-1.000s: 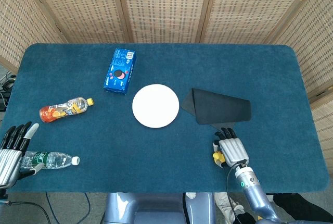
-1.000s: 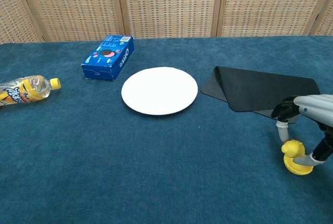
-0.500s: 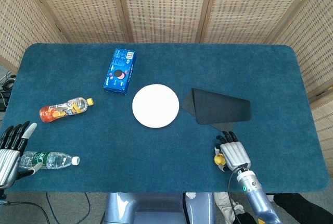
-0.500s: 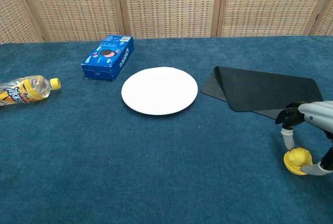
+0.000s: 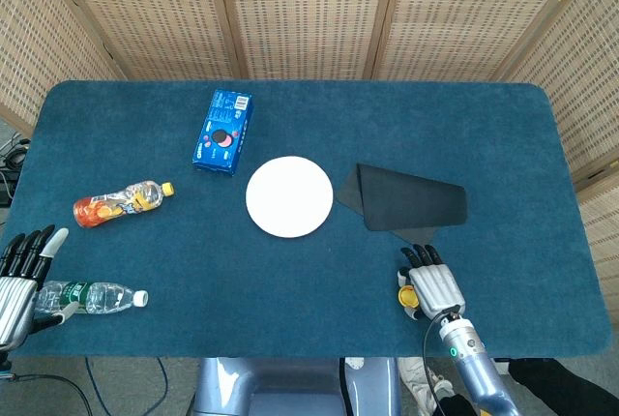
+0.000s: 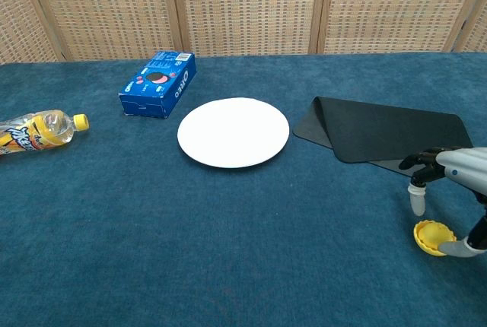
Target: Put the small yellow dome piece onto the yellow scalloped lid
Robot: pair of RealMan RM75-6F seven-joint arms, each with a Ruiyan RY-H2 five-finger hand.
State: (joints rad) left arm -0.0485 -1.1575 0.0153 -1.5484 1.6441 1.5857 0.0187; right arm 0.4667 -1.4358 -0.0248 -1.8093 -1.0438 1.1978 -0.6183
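A low yellow piece with a scalloped rim, the yellow lid [image 6: 431, 236], lies on the blue cloth at the near right; it also shows as a yellow lid [image 5: 407, 293] beside my right hand. I cannot make out the small dome as a separate piece. My right hand [image 6: 456, 179] hovers just right of the lid with fingers spread. One fingertip [image 6: 417, 204] hangs above the lid's left side, and the thumb tip reaches its right edge. In the head view my right hand [image 5: 433, 283] lies flat. My left hand [image 5: 21, 279] rests open at the near left edge.
A clear water bottle [image 5: 97, 296] lies by my left hand, and an orange drink bottle [image 5: 121, 201] lies further in. A white plate [image 5: 289, 196] sits mid-table, a blue Oreo box [image 5: 222, 132] behind it, and a black mat [image 5: 406, 197] just beyond my right hand.
The yellow piece stood tall with a rounded top between finger and thumb; now it looks low and flat. My right hand has drifted slightly right and its finger has lifted off.
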